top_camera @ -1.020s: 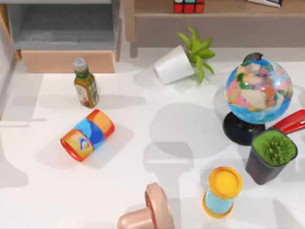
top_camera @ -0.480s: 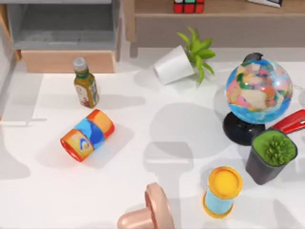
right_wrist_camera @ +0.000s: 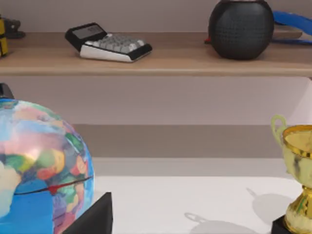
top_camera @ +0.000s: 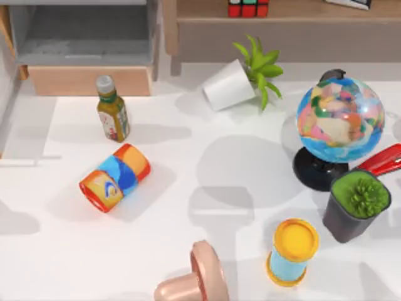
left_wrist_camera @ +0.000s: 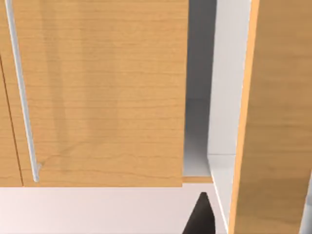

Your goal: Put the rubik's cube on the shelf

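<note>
Two grippers, and for neither can it be told whether anything is clasped: a dark tip of the left gripper (left_wrist_camera: 199,219) is seen before wooden cabinet panels (left_wrist_camera: 97,97), one of the right gripper (right_wrist_camera: 92,217) beside the globe (right_wrist_camera: 39,170). The rubik's cube (top_camera: 248,8) is found resting on the shelf (top_camera: 301,11), top edge of the overhead frame, right of centre. The placing looks done, nothing judged left.

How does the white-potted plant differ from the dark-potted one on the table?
The white-potted plant lies tipped on its side near the shelf, with long leaves spilling out; the dark-potted plant stands upright by the globe, holding a compact, spiky green tuft. Both are small potted green plants.
</note>
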Motion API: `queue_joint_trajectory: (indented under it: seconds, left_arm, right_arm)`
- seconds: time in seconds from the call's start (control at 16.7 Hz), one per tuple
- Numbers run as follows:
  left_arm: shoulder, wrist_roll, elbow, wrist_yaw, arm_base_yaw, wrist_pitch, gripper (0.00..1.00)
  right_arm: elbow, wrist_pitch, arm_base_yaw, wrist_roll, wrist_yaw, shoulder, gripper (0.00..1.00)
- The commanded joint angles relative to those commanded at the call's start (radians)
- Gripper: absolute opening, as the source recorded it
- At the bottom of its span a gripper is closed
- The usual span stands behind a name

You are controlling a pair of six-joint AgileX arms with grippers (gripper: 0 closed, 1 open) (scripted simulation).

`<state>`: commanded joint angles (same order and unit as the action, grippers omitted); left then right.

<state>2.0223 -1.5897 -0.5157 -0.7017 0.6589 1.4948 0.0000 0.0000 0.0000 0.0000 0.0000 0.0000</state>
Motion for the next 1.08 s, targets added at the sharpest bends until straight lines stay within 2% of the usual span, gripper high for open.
queue_joint_trajectory:
  seconds: [0.18,0.24,0.78,1.08]
  left_arm:
    - [0.000,0.000,0.000,0.000,0.000,0.000,0.02]
    - [0.000,0.000,0.000,0.000,0.000,0.000,0.00]
    - [0.012,0.003,-0.002,0.003,0.000,-0.011,0.00]
    - [0.064,0.007,-0.158,0.074,-0.075,-0.086,0.00]
  right_arm:
    - [0.000,0.000,0.000,0.000,0.000,0.000,1.00]
    - [0.000,0.000,0.000,0.000,0.000,0.000,1.00]
    - [0.000,0.000,0.000,0.000,0.000,0.000,1.00]
    - [0.000,0.000,0.000,0.000,0.000,0.000,1.00]
